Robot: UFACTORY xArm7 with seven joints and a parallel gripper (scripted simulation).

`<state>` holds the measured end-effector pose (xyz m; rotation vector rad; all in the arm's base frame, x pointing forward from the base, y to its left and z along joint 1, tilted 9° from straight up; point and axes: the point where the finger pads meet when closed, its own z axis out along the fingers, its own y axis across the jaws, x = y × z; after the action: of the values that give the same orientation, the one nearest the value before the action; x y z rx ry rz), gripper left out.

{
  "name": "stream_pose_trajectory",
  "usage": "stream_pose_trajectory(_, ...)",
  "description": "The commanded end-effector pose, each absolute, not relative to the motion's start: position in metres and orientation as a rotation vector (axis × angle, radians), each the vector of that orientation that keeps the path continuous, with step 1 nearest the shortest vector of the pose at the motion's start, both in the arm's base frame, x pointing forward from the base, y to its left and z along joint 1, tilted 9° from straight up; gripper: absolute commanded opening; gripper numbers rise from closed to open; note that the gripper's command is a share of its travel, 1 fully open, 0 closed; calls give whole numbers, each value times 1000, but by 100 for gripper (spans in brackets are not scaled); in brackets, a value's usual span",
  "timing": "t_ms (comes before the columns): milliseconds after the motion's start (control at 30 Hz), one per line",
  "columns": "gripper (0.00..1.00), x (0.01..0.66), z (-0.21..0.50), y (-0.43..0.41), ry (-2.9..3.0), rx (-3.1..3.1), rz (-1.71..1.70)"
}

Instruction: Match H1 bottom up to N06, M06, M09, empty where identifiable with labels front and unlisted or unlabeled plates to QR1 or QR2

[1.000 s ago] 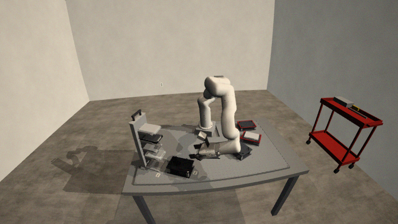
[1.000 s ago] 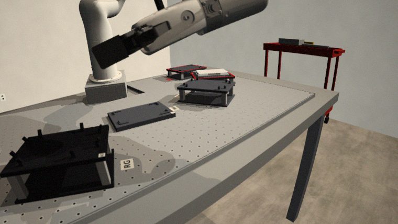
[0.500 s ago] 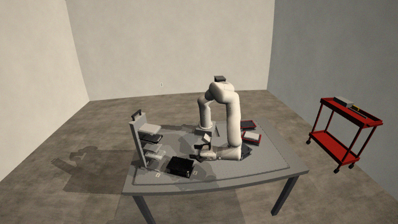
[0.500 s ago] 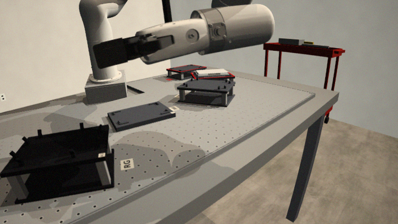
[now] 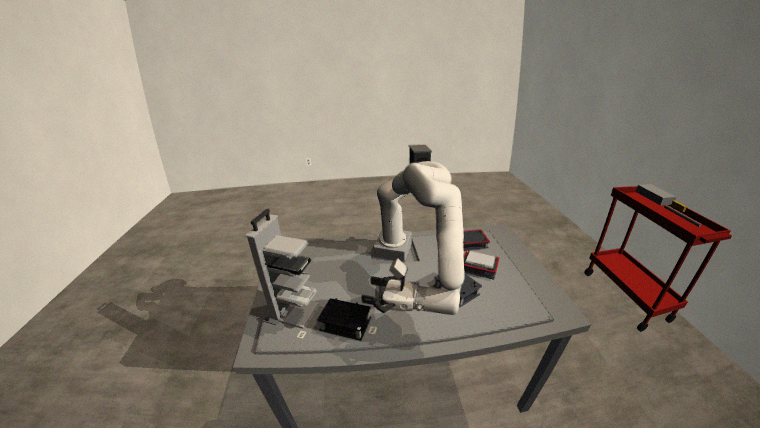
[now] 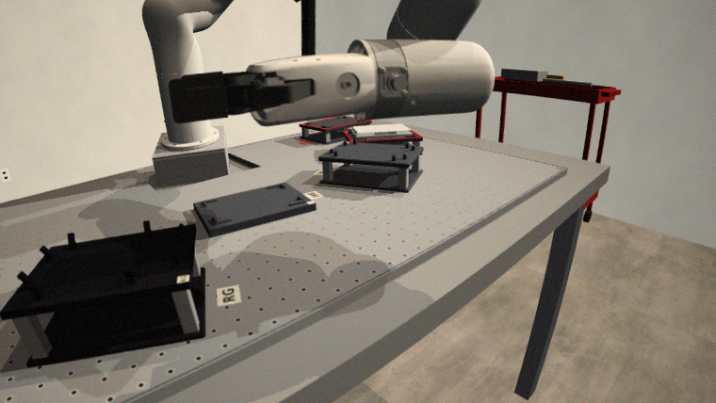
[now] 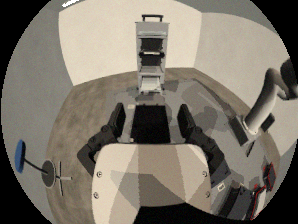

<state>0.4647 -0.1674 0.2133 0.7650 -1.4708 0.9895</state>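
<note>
The bench [image 5: 531, 329] carries everything, and dead ahead of the gripper [image 5: 372, 289] stands the plate hotel H1 [image 5: 261, 260], plates on its shelves, labels too small to read. Below and just ahead sits the regrip nest RG [image 6: 100, 280], bare. Well behind the gripper, one quarantine nest [image 6: 396, 136] holds a pale plate [image 6: 382, 130]. The gripper hangs level, jaws wide apart, holding nothing. My read: the audit has barely begun.

Level forearm [image 6: 400, 80] above gray table [image 6: 450, 210]
</note>
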Motion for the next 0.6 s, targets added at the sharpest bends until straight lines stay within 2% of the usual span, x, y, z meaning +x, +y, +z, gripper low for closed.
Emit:
stream_pose_trajectory(0,100,465,214,-167,-1473,764,991)
stream_pose_trajectory(567,100,448,238,-194,-1473,764,991)
